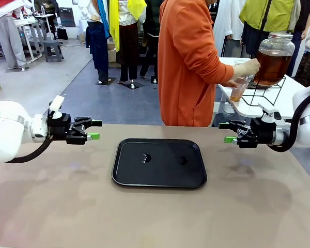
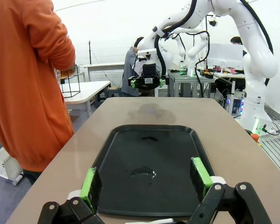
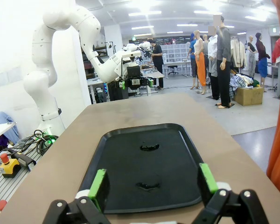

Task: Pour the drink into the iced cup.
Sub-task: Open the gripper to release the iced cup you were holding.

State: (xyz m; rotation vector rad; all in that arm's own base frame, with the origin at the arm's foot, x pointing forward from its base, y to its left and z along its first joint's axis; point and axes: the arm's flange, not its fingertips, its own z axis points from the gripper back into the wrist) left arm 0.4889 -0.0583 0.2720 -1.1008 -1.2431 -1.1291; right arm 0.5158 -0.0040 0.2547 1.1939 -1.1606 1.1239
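Standing beyond the flat black rectangular plastic tray [image 1: 159, 162], an orange-sleeved person [image 1: 188, 64] holds a clear cup [image 1: 239, 88], seemingly under the upright amber-filled glass jar [image 1: 273, 59]; left pincer [image 1: 94, 129] and right pincer [image 1: 225, 132] gape apart, empty.

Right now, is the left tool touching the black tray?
Apart. In the front view, the left tool, open, hangs beside the black tray, with bare table showing between them.
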